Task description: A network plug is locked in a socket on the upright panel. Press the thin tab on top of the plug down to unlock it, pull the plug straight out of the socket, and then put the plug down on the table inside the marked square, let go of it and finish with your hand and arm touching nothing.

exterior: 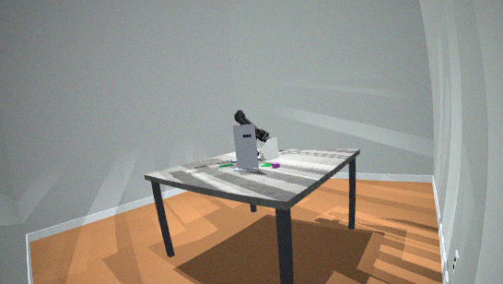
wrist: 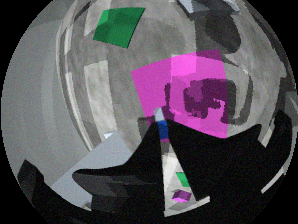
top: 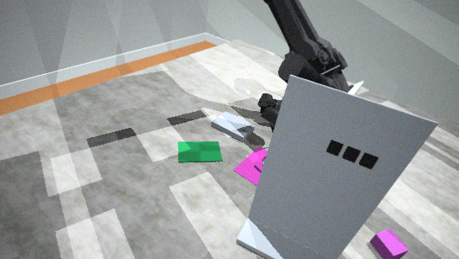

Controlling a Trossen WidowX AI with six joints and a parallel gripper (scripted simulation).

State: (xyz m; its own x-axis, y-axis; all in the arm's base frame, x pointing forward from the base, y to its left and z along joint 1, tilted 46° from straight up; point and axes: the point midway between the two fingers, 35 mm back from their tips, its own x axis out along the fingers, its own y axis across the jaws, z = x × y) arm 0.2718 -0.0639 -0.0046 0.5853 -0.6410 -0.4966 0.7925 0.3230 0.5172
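Our gripper point(wrist: 161, 125) is clenched on the plug point(wrist: 163, 131), whose blue body and pale end show between the fingertips, clear of any socket. Just beyond the fingertips, seen past them, lies the magenta square point(wrist: 197, 95) point(top: 252, 166), which we take for the marked one. Dark shadow falls across it, and we cannot tell how high above it the plug hangs. Lowering too far could jam the plug's end against the table point(wrist: 102, 95) point(top: 210, 202) point(exterior: 295, 184) and twist it in our grip; letting go too high could let it bounce or roll over the edge. The plug seems nearer the square's border than its middle, so a straight drop might leave it straddling the line. Off to one side of the gripper stands the upright panel point(top: 336, 193) point(exterior: 246, 149) point(wrist: 100, 162); swinging that way on retreat could knock it. Farther out are a green patch point(wrist: 120, 27) point(top: 199, 151) and a pale block point(wrist: 212, 5) point(top: 233, 124), neither of them our target.
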